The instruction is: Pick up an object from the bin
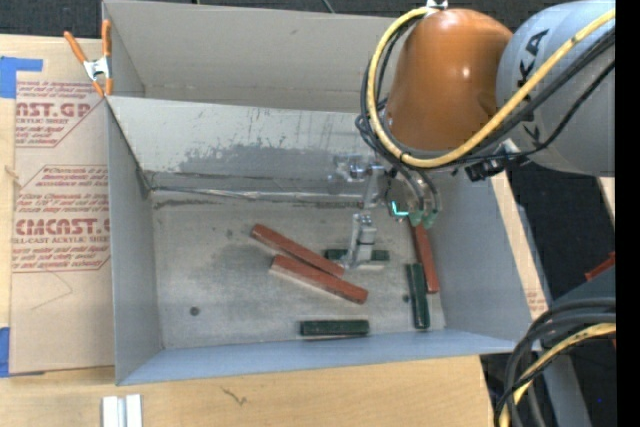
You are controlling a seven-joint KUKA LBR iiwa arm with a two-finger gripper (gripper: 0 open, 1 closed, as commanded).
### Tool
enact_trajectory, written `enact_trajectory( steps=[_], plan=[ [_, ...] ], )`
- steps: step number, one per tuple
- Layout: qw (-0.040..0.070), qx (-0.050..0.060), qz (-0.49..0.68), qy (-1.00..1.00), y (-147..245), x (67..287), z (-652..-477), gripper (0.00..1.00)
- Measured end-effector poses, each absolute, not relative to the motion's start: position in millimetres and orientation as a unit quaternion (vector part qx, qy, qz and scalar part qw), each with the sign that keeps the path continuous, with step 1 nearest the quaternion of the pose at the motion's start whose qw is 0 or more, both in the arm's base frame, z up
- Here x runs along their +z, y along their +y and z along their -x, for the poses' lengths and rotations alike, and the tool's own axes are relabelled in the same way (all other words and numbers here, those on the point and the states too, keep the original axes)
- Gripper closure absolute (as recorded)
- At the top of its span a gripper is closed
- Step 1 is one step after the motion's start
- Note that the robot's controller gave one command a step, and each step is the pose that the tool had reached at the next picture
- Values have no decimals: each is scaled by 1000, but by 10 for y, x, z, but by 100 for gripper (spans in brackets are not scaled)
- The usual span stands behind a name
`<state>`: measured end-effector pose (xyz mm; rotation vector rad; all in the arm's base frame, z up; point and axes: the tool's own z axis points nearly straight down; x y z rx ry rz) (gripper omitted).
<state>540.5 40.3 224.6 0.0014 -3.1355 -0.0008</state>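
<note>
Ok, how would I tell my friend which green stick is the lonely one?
Find the grey bin and look at its floor right along the near wall, at the view's bottom. A short dark green bar lies there sideways, touching nothing. The green bar on the right runs top-to-bottom beside a red stick.

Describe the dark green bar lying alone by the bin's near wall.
The green bar is short, dark and straight, plastic by its look. It lies flat on the bin floor, lengthwise along the near wall and just short of it. Nothing touches it; the other sticks and the gripper are farther back.
</note>
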Motion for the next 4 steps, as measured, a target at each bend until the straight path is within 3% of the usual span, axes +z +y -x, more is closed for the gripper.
enact_trajectory(
  steps=[1, 2, 3, 4],
  plan=[
    [-1, 0, 0, -1000, 401, 2290, -5421, 0],
    [-4, 0, -36, -999, 217, 1887, -5588, 0],
    [-3, -1, -40, -999, 235, 1201, -5648, 0],
    [0, 0, -14, -1000, -36, 733, -5490, 100]
  ],
)
